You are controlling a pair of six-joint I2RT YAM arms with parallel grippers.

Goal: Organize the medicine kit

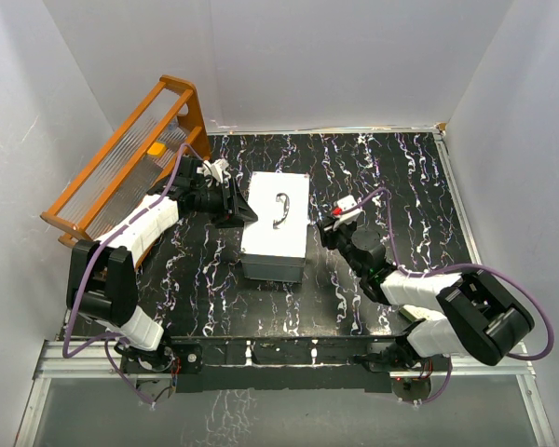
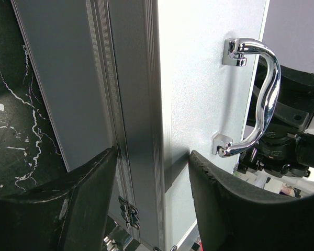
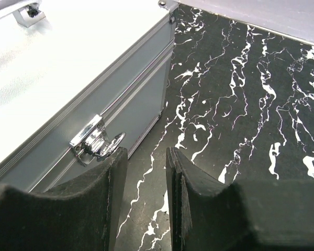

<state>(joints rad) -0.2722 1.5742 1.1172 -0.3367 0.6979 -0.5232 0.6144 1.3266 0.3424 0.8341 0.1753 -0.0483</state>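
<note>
Between white walls (image 1: 307, 56), on a black marbled table (image 1: 401, 186), the left pincer (image 1: 231, 200) and right pincer (image 1: 331, 226) are flanking the medicine kit (image 1: 270, 240), jaws parted, the right one empty.

Medicine kit (image 1: 276, 223) blocks mid-table. Left gripper (image 1: 235, 207) crowds its left edge, orange rack (image 1: 121, 158) further left. Right gripper (image 1: 328, 229) sits just beside its right side. Open tabletop (image 1: 401, 177) lies behind it.

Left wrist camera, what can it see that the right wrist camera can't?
Only the left wrist view shows the whole shiny curved silver handle on the lid, with the right arm behind it. Only the right wrist view shows the silver flip latch on the box's side. Both show the big light-grey hard medicine kit box and the black white-veined table.
</note>
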